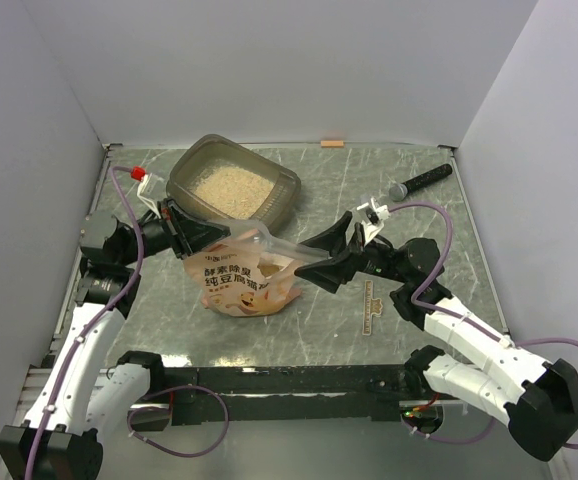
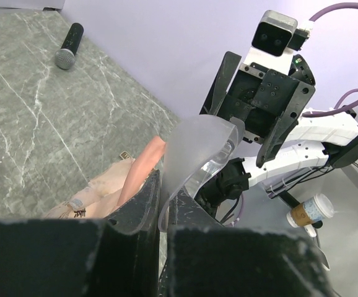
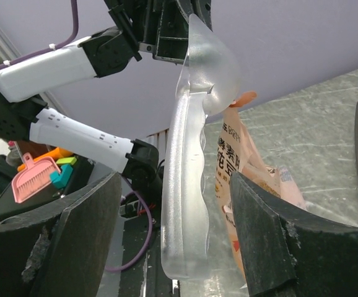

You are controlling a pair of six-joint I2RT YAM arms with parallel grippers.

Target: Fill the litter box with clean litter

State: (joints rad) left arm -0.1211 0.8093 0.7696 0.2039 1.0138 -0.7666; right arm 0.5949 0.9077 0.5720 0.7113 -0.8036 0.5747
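The pouch (image 1: 244, 285) is stood upright; granules (image 1: 231, 188) are held in the litter box (image 1: 287, 190). The scoop (image 1: 269, 243) is clamped by the left gripper (image 2: 165, 201), handle flanked by the right gripper (image 3: 174, 182), fingers spread.

Left arm (image 1: 89, 330) reaching up from near left toward centre, left tool (image 2: 163, 198) pinched tight on a clear scoop (image 3: 185, 185), right arm (image 1: 469, 350) bent in from near right, right tool (image 1: 327, 250) spread wide, level with the left.

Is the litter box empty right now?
No, the top view shows a layer of beige litter spread over the bottom of the litter box.
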